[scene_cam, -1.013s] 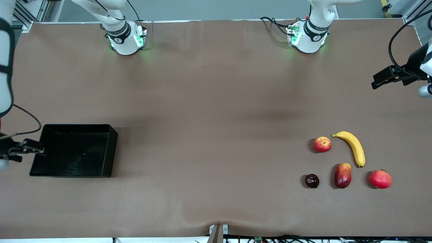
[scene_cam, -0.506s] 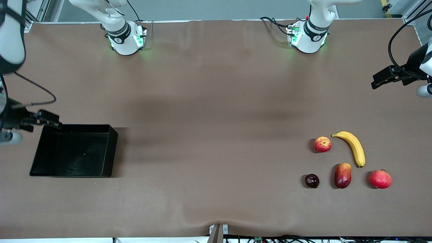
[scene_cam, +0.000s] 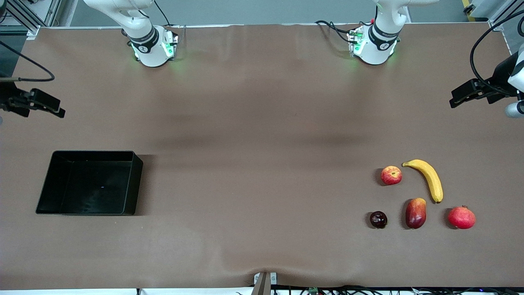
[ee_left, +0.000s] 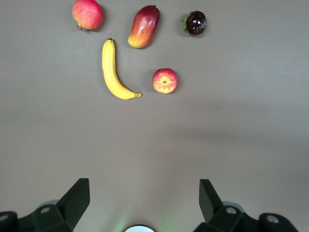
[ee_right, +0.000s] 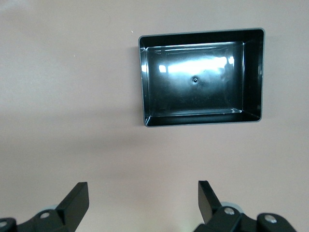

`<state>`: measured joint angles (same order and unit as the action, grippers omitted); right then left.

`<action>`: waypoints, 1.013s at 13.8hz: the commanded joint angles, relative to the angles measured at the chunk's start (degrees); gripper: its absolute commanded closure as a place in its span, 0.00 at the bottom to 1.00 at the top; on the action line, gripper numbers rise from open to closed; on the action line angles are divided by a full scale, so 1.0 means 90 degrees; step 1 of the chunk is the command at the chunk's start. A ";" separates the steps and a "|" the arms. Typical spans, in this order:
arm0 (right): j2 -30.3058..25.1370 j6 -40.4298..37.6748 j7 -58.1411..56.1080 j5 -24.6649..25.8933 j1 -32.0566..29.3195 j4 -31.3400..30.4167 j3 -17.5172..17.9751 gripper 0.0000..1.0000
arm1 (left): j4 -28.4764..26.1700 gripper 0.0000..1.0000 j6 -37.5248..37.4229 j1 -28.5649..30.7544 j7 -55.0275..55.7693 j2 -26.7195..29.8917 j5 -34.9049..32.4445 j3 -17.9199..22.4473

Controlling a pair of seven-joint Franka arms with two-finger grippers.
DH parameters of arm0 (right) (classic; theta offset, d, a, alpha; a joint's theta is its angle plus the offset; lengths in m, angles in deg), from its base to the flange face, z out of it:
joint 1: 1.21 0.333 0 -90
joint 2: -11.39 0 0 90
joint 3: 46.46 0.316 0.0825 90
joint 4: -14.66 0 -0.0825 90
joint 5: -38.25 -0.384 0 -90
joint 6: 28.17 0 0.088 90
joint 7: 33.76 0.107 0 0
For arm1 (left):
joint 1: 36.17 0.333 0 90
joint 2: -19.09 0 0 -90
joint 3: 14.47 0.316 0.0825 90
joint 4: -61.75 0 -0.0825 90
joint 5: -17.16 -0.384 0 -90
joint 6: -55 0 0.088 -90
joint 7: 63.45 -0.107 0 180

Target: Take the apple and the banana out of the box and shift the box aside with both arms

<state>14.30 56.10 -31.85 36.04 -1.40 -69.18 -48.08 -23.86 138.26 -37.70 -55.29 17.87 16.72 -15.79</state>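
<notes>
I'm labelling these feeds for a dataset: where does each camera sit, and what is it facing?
Front view: high across the table, facing both bases; shows the black tray, the fruits, the right gripper and the left gripper, both open.
Left wrist view: on the left arm, looking down past its open fingers at the banana and apple.
Right wrist view: on the right arm, looking down past its open fingers at the tray.
Shared: front and left wrist show the same fruits; front and right wrist the tray.

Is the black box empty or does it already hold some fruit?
Empty. The box shows only its bare glossy floor, and the banana and apple lie on the table toward the left arm's end.
</notes>
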 commanded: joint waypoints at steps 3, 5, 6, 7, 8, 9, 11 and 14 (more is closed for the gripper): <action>-0.0732 0.0430 0.0159 0.0050 -0.0164 -0.1121 0.0101 0.00 | -0.0018 0.00 0.0036 -0.0015 -0.0096 0.0116 -0.0019 -0.0019; -0.0783 0.0452 0.0149 0.0059 -0.0155 -0.1163 0.0092 0.00 | -0.0019 0.00 0.0036 -0.0016 -0.0096 0.0125 -0.0019 -0.0019; -0.0773 0.0432 0.0158 0.0050 -0.0155 -0.1144 0.0092 0.00 | -0.0018 0.00 0.0036 -0.0016 -0.0096 0.0116 -0.0019 -0.0019; -0.0773 0.0432 0.0159 0.0050 -0.0155 -0.1144 0.0082 0.00 | -0.0018 0.00 0.0036 -0.0016 -0.0096 0.0116 -0.0019 -0.0019; -0.0763 0.0432 0.0207 0.0050 -0.0155 -0.1144 0.0082 0.00 | -0.0038 0.00 0.0036 -0.0025 -0.0096 0.0116 -0.0019 -0.0019; -0.0763 0.0432 0.0246 0.0050 -0.0155 -0.1144 0.0082 0.00 | -0.0038 0.00 0.0036 -0.0025 -0.0096 0.0116 -0.0019 -0.0019; -0.0763 0.0422 0.0246 0.0050 -0.0155 -0.1124 0.0082 0.00 | -0.0077 0.00 -0.0071 -0.0016 -0.0105 0.0232 0.0000 -0.0028; -0.0744 0.0432 0.0208 0.0059 -0.0145 -0.1037 0.0082 0.00 | -0.0048 0.00 -0.0150 0.0033 -0.0299 0.0233 0.0029 -0.0009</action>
<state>9.15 59.39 -30.63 36.05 -1.98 -77.57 -48.08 -23.76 137.69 -37.83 -55.58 18.59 16.72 -15.92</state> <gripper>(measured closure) 0.000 0.000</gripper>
